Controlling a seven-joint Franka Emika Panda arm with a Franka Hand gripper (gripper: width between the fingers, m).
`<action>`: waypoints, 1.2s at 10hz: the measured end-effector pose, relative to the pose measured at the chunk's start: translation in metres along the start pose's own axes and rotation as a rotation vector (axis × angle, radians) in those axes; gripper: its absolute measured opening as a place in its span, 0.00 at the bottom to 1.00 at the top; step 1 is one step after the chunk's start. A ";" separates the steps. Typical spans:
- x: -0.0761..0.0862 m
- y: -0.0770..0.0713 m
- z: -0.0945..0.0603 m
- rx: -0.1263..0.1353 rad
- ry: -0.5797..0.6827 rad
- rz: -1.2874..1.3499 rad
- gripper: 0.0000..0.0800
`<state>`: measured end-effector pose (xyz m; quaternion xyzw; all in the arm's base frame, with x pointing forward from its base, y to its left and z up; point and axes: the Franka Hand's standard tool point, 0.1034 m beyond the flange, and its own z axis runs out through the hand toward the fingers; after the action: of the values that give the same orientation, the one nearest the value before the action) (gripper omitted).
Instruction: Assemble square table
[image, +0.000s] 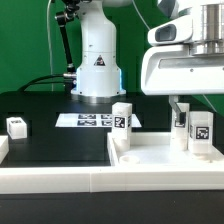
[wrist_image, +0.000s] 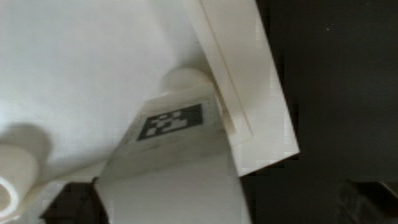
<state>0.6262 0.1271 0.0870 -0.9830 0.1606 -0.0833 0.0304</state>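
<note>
White long rail (image: 60, 178) fronts the square slab (image: 150, 152) at lower right, where a centre leg block (image: 122, 117) and a right leg block (image: 200, 129) stand upright. Claw (image: 186, 115), jaws wide apart, hangs at the right one, probably fitting it: next, clamp squarely, twist. Farther left, a third leg block (image: 17, 126) waits.
</note>
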 end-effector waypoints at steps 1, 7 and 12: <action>0.000 0.001 0.000 -0.003 0.006 -0.074 0.81; 0.002 0.007 0.001 -0.007 0.006 -0.107 0.36; 0.003 0.010 0.002 -0.005 0.006 0.154 0.36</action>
<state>0.6266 0.1164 0.0847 -0.9676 0.2361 -0.0834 0.0339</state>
